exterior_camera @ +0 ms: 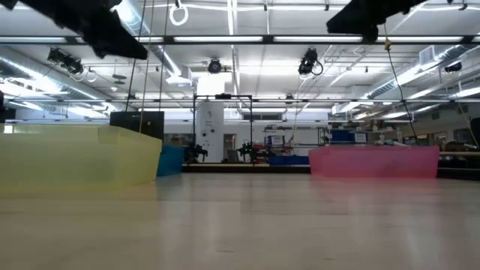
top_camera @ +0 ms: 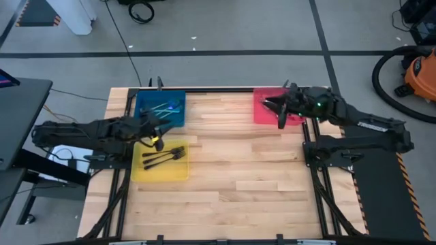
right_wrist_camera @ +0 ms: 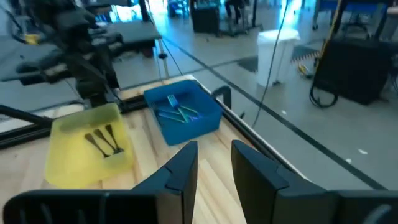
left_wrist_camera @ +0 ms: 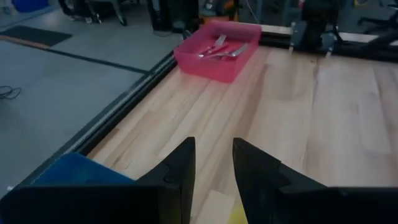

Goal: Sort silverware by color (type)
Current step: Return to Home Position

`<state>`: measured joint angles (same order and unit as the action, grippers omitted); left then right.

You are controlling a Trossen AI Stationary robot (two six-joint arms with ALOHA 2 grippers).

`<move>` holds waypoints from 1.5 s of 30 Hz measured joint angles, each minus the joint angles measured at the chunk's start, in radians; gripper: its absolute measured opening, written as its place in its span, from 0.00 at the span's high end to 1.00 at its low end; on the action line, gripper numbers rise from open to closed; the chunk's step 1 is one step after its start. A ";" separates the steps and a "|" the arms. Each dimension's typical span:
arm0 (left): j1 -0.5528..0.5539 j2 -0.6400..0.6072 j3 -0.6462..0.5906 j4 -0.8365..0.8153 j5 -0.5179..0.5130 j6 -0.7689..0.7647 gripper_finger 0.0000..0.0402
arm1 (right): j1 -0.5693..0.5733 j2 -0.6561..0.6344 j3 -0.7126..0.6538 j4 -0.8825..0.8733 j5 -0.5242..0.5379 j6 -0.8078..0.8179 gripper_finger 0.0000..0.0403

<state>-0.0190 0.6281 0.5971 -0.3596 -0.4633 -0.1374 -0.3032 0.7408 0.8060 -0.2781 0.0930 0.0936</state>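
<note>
Black-handled forks [top_camera: 163, 155] lie flat in the yellow tray [top_camera: 178, 171], also seen in the right wrist view [right_wrist_camera: 104, 140]. Teal-handled forks [top_camera: 164, 107] lie in the blue tray [top_camera: 143, 102], crossing one another [right_wrist_camera: 179, 112]. Silver forks [left_wrist_camera: 219, 48] lie in the red tray [left_wrist_camera: 211, 65]. My left gripper [top_camera: 156, 138] hangs above the gap between the blue and yellow trays, open and empty [left_wrist_camera: 213, 163]. My right gripper [top_camera: 280, 116] hovers over the red tray's [top_camera: 260, 112] left part, open and empty [right_wrist_camera: 214, 163].
Bare wooden tabletop [top_camera: 238, 170] stretches between the trays and toward the near edge. A black frame rail [top_camera: 218, 90] runs along the far edge. In the low view the yellow [exterior_camera: 75, 159], blue [exterior_camera: 171, 160] and red [exterior_camera: 373, 161] trays stand on the table, with both arms above.
</note>
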 joint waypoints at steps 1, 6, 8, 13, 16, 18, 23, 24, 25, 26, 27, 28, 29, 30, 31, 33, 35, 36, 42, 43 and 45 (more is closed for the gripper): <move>-0.005 -0.024 -0.035 0.020 -0.002 0.010 0.73 | 0.010 -0.025 -0.033 0.021 0.001 0.000 0.74; -0.038 -0.117 -0.176 0.049 0.000 0.068 0.73 | 0.049 -0.129 -0.199 0.137 -0.022 -0.019 0.74; -0.048 -0.150 -0.210 0.057 0.002 0.062 0.73 | 0.058 -0.164 -0.265 0.171 -0.044 -0.018 0.74; -0.066 -0.211 -0.283 0.088 0.045 0.065 0.73 | 0.080 -0.224 -0.413 0.321 -0.128 0.001 0.74; -0.076 -0.233 -0.310 0.120 0.086 0.073 0.73 | 0.093 -0.244 -0.487 0.405 -0.202 -0.004 0.74; -0.085 -0.240 -0.324 0.125 0.105 0.068 0.73 | 0.102 -0.254 -0.531 0.455 -0.235 -0.003 0.74; -0.117 -0.245 -0.396 0.155 0.119 0.063 0.73 | 0.128 -0.271 -0.634 0.554 -0.256 0.016 0.74; -0.123 -0.245 -0.417 0.184 0.120 0.063 0.73 | 0.134 -0.274 -0.653 0.569 -0.257 0.017 0.74; -0.129 -0.245 -0.439 0.223 0.122 0.067 0.73 | 0.139 -0.277 -0.671 0.585 -0.263 0.016 0.74; -0.136 -0.245 -0.460 0.261 0.127 0.075 0.73 | 0.143 -0.279 -0.687 0.598 -0.271 0.019 0.74; -0.143 -0.245 -0.479 0.294 0.133 0.090 0.73 | 0.147 -0.280 -0.700 0.608 -0.276 0.024 0.74; -0.149 -0.245 -0.495 0.313 0.136 0.097 0.73 | 0.152 -0.279 -0.713 0.624 -0.280 0.033 0.74; -0.154 -0.245 -0.507 0.321 0.137 0.102 0.73 | 0.156 -0.280 -0.726 0.644 -0.284 0.038 0.74; -0.158 -0.245 -0.515 0.326 0.138 0.103 0.73 | 0.160 -0.280 -0.736 0.658 -0.293 0.038 0.74; -0.161 -0.245 -0.524 0.328 0.138 0.104 0.73 | 0.163 -0.280 -0.745 0.663 -0.306 0.036 0.74; -0.171 -0.245 -0.542 0.327 0.139 0.103 0.73 | 0.168 -0.280 -0.762 0.667 -0.331 0.027 0.74; -0.178 -0.244 -0.555 0.340 0.153 0.106 0.73 | 0.172 -0.279 -0.781 0.684 -0.335 0.026 0.74; -0.182 -0.244 -0.559 0.351 0.160 0.108 0.73 | 0.174 -0.279 -0.792 0.701 -0.337 0.028 0.74; -0.188 -0.243 -0.565 0.359 0.248 0.175 0.73 | 0.184 -0.277 -0.800 0.696 -0.383 0.012 0.74; -0.188 -0.243 -0.565 0.358 0.266 0.188 0.73 | 0.186 -0.277 -0.800 0.696 -0.389 0.007 0.74; -0.188 -0.243 -0.566 0.361 0.307 0.220 0.73 | 0.186 -0.277 -0.800 0.696 -0.420 -0.016 0.74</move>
<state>-0.2066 0.3855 0.0306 0.0014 -0.1559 0.0823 -0.1169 0.4642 0.0063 0.4181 -0.3275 0.0778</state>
